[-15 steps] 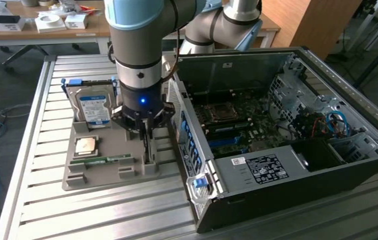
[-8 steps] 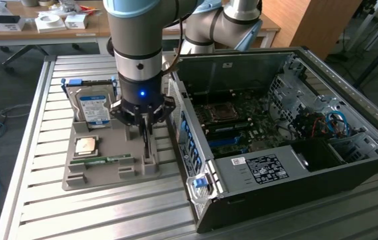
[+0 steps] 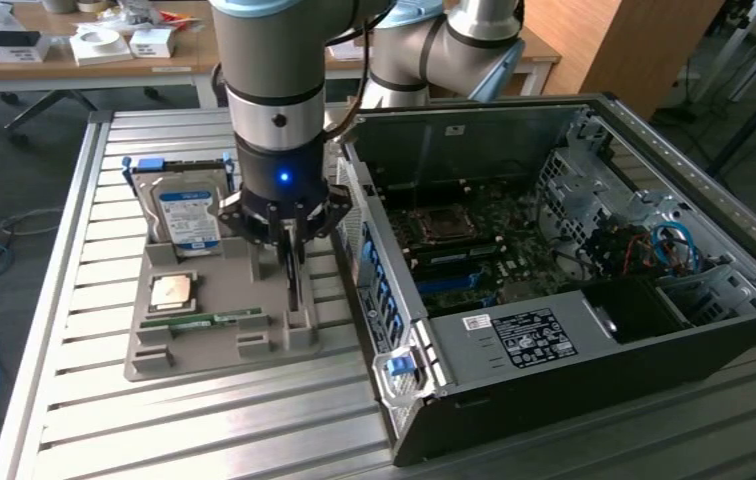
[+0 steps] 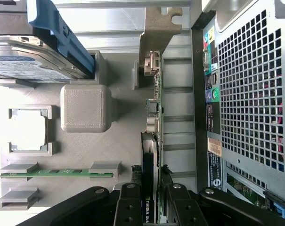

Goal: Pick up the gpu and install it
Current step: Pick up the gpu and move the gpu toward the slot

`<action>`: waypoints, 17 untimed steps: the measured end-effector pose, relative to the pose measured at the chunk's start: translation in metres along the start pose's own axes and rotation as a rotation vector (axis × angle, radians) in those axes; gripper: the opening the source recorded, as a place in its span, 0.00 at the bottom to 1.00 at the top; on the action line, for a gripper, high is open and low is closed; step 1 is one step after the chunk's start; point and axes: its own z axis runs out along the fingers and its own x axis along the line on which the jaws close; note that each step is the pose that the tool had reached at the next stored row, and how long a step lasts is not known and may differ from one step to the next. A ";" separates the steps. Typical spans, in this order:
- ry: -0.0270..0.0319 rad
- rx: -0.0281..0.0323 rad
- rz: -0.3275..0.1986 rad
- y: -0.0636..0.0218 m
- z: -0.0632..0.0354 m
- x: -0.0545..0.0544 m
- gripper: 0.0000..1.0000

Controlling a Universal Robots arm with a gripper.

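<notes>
— Which step is the arm working on?

— It is taking hold of the gpu (image 4: 154, 122). The pincer (image 3: 287, 238) is reaching straight down over the grey holder tray (image 3: 218, 285). Its fingers (image 4: 129, 207) are pressing on the two faces of the card's upper edge, so it is gripping the gpu.

— Where is the card sitting?

— It is standing on edge in a slot along the tray's side at the exterior view's right, just beside the open computer case (image 3: 552, 330). Its pale bracket is pointing toward the far end. Whether its lower edge is leaving the slot cannot be told.

— And what else is lying on the tray?

— The hard drive (image 3: 187, 215) is standing at the far end, a processor chip (image 3: 171, 290) is lying in the middle, and the memory stick (image 3: 205, 320) is lying at the near end. The tray and case are resting on the slatted surface (image 3: 111, 420).

— What is the move calling for?

— Judging from this, the pick-up is under way and the installing is not yet begun. Getting the card out is likely calling for a straight upward pull, without twisting, so that the thin board is clearing the slot walls and the case edge.
</notes>
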 end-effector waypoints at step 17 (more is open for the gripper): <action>0.0000 -0.0003 0.000 0.0013 -0.0266 -0.001 0.26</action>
